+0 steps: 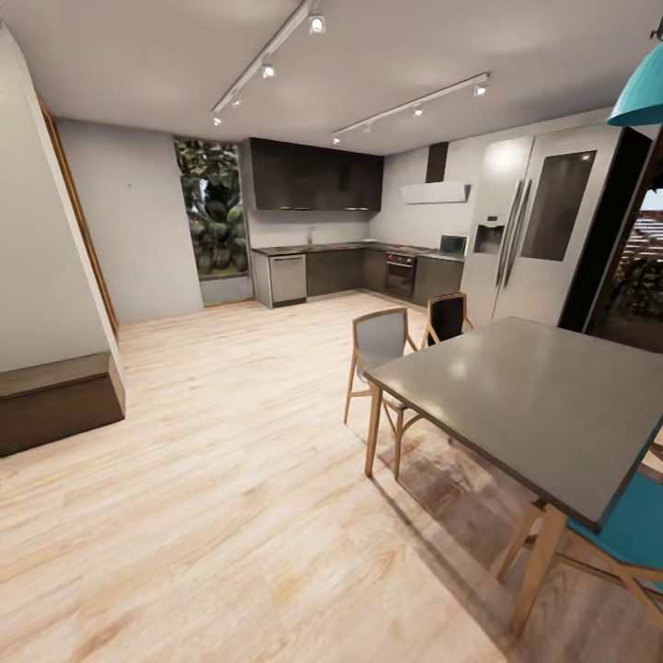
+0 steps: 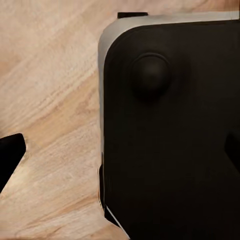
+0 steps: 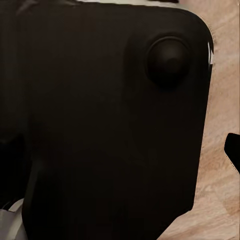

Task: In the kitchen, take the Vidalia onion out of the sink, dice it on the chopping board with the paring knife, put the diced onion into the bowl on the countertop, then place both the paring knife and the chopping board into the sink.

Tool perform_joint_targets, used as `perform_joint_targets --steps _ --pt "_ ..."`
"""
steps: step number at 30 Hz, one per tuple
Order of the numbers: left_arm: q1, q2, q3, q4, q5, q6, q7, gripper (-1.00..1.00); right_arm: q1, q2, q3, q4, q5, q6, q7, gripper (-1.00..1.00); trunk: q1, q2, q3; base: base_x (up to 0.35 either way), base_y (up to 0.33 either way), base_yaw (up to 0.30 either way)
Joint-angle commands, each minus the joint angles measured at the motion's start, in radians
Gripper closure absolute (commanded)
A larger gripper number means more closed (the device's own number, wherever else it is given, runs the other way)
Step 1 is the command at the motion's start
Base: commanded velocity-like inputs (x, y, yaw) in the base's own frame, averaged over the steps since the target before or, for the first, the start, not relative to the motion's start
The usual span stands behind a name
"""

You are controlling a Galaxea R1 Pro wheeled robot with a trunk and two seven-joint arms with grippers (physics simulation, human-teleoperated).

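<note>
The countertop [image 1: 350,247] lies far across the wooden floor [image 1: 230,442]. Driving there, the base could clip the near-right dining table [image 1: 534,405] or its chairs [image 1: 379,343]. Neither claw's opening can be told.

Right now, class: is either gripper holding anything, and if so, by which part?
It cannot be told. Both wrist views look down on the robot's dark base and wooden floor; no held object shows.

countertop [image 1: 345,247]: dark, far across room | along back wall
</note>
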Motion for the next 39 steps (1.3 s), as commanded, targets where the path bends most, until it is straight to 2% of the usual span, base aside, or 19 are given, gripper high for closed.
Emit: perform_joint_targets --steps 1,7,10,11,16,17,18,23,28,31,33,36,39 --pt "0.0 0.004 0.001 -0.005 0.001 0.0 0.0 -1.0 0.0 0.0 0.0 -0.002 0.0 -0.008 0.0 -1.0 0.0 0.0 -0.001 0.0 0.062 0.0" --pt "0.0 0.036 0.002 -0.066 0.005 0.0 0.0 -1.0 0.0 0.0 0.001 -0.057 0.004 -0.08 -0.006 -1.0 0.0 0.0 -0.001 0.007 0.019 0.0" --pt "0.0 0.045 0.002 -0.123 0.006 0.0 0.001 -1.0 0.0 -0.001 0.001 -0.11 0.005 -0.107 -0.012 -1.0 0.0 0.0 -0.001 0.054 0.003 0.0" --pt "0.0 0.048 0.003 -0.174 0.007 0.0 0.002 -1.0 0.0 -0.004 0.001 -0.155 0.006 -0.126 -0.031 -1.0 0.0 0.0 -0.001 0.089 0.001 0.0" --pt "0.0 0.051 0.003 -0.295 0.006 0.0 0.003 -1.0 0.0 -0.006 0.0 -0.272 0.005 -0.148 -0.095 -1.0 0.0 0.0 -0.001 0.122 -0.041 0.0" --pt "0.0 0.051 0.004 -0.322 0.006 0.0 0.003 -1.0 0.0 -0.007 0.0 -0.306 0.005 -0.15 -0.11 -1.0 0.0 0.0 -0.001 0.156 -0.1 0.0" --pt "0.0 0.049 0.004 -0.391 0.006 0.0 0.003 -1.0 0.0 -0.006 0.0 -0.39 0.005 -0.154 -0.128 -1.0 0.0 0.0 -0.001 0.09 -0.061 0.0" --pt "0.0 0.045 0.003 -0.48 0.006 0.0 0.003 -1.0 0.0 -0.006 -0.001 -0.491 0.005 -0.172 -0.136 -1.0 0.0 0.0 -0.001 0.037 -0.025 0.0" --pt "0.0 0.044 0.002 -0.501 0.006 -0.016 0.002 -1.0 0.0 -0.008 -0.001 -0.519 0.005 -0.261 -0.138 -1.0 0.0 0.0 -0.001 0.007 -0.004 0.0" --pt "0.0 0.044 0.001 -0.486 0.006 -0.062 0.001 -1.0 0.0 -0.008 -0.001 -0.522 0.005 -0.307 -0.139 -1.0 0.0 0.0 -0.001 0.002 -0.001 0.0" --pt "0.0 0.044 0.002 -0.451 0.007 -0.135 0.002 -1.0 0.0 -0.009 -0.002 -0.517 0.004 -0.329 -0.139 -1.0 0.0 0.0 -0.001 0.0 0.0 0.0" --pt "0.0 0.044 0.001 -0.426 0.007 -0.203 0.003 -1.0 0.0 -0.01 -0.002 -0.511 0.003 -0.348 -0.139 -1.0 0.0 0.0 -0.001 0.0 0.0 0.0" --pt "0.0 0.044 0.002 -0.405 0.007 -0.238 0.003 -1.0 0.0 -0.009 -0.001 -0.507 0.002 -0.372 -0.138 -1.0 0.0 0.0 -0.001 0.0 0.0 0.0"
